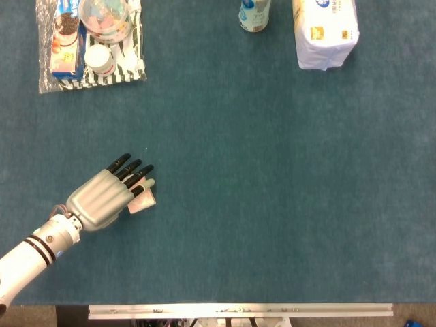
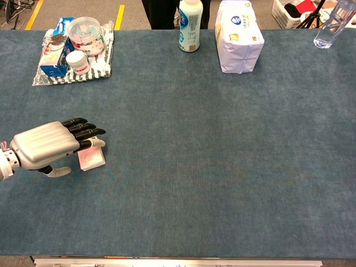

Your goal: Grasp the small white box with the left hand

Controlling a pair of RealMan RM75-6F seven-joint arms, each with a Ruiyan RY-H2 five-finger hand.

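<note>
Head view: left hand (image 1: 102, 199), lower left of frame, covers part of the small white box (image 1: 143, 200) on the counter (image 1: 272, 204); fingers (image 1: 134, 173) extended, close together.

Chest view: box visible beneath the fingertips, thumb low beside it. Closure undetermined; grasp judged incomplete, lift outstanding.

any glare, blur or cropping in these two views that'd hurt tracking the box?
Head view: even light, sharp; the left hand covers part of the small white box, and the bottle is cropped at the top. Chest view: sharp, soft highlights on the hand's metal back, box partly hidden.
</note>
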